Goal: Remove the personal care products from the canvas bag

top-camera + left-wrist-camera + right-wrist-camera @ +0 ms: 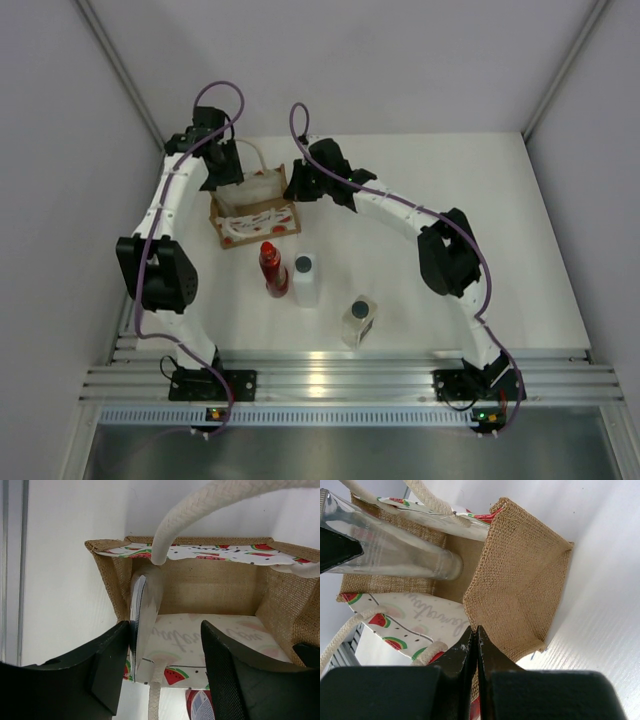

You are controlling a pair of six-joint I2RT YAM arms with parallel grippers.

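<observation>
The canvas bag (256, 208) stands at the back left of the table, its tan weave and watermelon print showing in the left wrist view (215, 580). Inside it leans a pale translucent tube (146, 605), seen broadside in the right wrist view (395, 550). My left gripper (166, 627) reaches into the bag, open around the tube: one finger lies against it, the other stands well apart. My right gripper (477, 630) is shut on the bag's burlap side wall (520, 580). A red bottle (272, 268) and two white bottles (305, 279) (360, 321) stand on the table in front of the bag.
A white rope handle (200, 505) arches over the bag's mouth, just above my left gripper. Grey walls close in the table on the left, back and right. The metal base rail (350, 380) runs along the near edge.
</observation>
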